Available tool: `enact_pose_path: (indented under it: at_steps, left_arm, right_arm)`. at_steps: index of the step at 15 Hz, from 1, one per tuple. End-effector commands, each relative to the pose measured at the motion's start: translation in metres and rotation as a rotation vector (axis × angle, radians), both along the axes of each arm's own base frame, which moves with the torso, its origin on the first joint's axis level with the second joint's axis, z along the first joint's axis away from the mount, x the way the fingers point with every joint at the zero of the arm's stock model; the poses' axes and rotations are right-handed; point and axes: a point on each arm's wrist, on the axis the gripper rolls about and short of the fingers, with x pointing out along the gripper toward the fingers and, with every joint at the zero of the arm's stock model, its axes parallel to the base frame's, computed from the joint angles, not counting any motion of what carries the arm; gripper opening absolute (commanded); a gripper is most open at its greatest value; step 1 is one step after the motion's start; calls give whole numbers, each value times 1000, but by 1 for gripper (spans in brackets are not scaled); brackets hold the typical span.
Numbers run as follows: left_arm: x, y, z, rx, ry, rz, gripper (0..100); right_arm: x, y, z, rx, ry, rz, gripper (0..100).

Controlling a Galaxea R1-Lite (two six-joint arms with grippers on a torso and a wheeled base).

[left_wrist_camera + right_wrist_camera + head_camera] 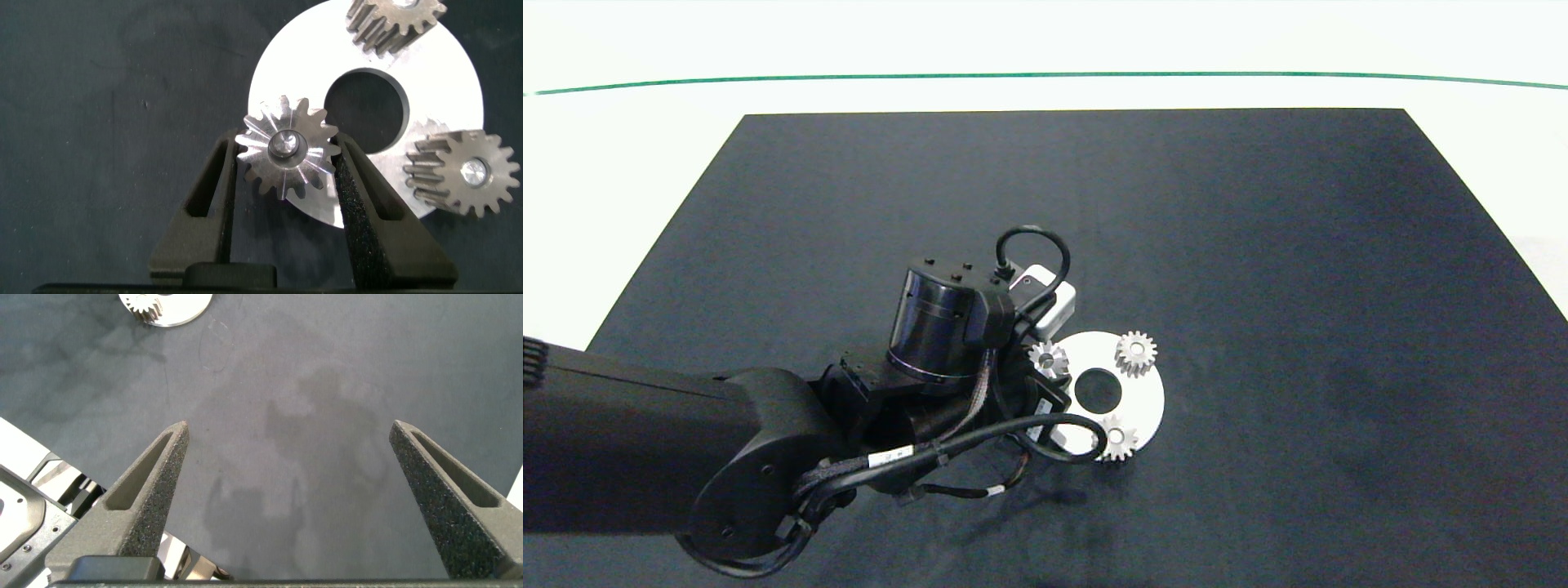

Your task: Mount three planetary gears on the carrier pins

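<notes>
Two small silvery metal planetary gears (pixel 286 155) are sitting on white carrier pins (pixel 284 144); left gripper (pixel 286 175) is clasping the third, seating it; right gripper (pixel 286 482) is idling, spread wide.

I see three planetary gears (pixel 1135 353) on or over the disc (pixel 1147 400) around its centre hole (pixel 1098 390), disc mid-mat (pixel 1258 245), left gripper (pixel 286 175) at its left edge.

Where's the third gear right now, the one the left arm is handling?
In the head view it is at the white disc's left edge, held over a pin. The left claw brackets this gear, its fingers on either side, beside the centre hole.
</notes>
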Motion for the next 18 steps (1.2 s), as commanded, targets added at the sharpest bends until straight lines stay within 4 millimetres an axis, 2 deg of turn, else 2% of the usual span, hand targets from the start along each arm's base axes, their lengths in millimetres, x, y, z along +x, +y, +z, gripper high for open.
enact_pose_path:
  at_steps: [1,6,7,16,17,18]
  left_arm:
    - [1,-2,1,-3,-5,-1,0]
    - [2,-3,-4,4,4,-2,0]
    - [2,-3,-3,3,3,-2,100]
    - [0,-1,-2,2,4,0,100]
    - [0,3,2,-8,-6,8,100]
    - [-4,12,22,-50,-46,19,100]
  right_arm:
    - [0,0,0,-4,4,1,100]
    - [0,0,0,-4,4,1,100]
    - [0,0,0,-4,4,1,100]
    - [0,0,0,-4,2,-1,100]
    - [0,0,0,-4,2,-1,100]
    - [1,0,0,-2,0,1,100]
